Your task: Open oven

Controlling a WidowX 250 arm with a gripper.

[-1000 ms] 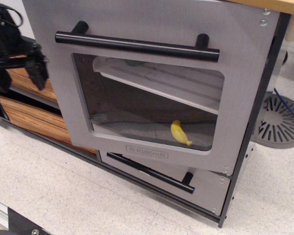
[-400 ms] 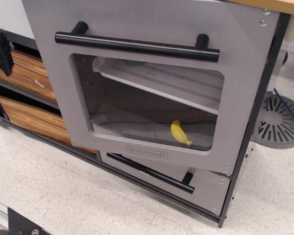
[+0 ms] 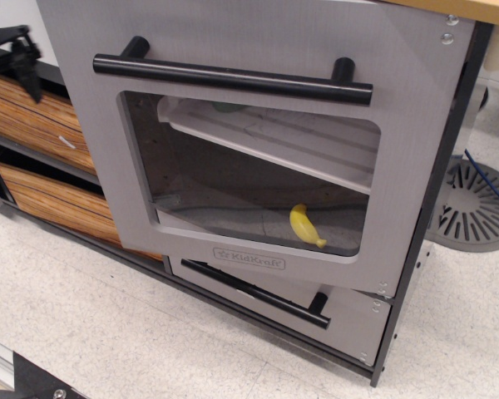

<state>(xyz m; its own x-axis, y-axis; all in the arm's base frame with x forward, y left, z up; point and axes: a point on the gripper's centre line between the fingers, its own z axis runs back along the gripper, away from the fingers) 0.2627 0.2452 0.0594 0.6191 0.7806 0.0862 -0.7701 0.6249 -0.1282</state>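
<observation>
Oven (image 3: 258, 158) fills the middle of the view, its large grey door swung partly out from the cabinet, the left edge standing clear in front of the wood drawers (image 3: 33, 125) at 9 o'clock. A long black bar handle (image 3: 233, 79) runs across the door near the top, toward 12 o'clock. Below it is the clear rounded window (image 3: 249, 174), and through it a white shelf (image 3: 274, 137) slants across the upper part. A small yellow banana (image 3: 306, 226) lies on the oven floor, seen through the window toward 5 o'clock of the pane. The logo (image 3: 249, 260) sits on the door's lower rim.

Under the door, at 6 o'clock, is a smaller grey drawer (image 3: 349, 316) with its own black handle (image 3: 258, 293).

The gripper (image 3: 17, 50) shows only as a dark shape at the frame's edge near 10 o'clock, well apart from the door and touching nothing I can make out; whether its fingers are apart or together cannot be told.

A round grey slotted base (image 3: 474, 204) rests on the speckled floor (image 3: 108, 332) at 3 o'clock.
</observation>
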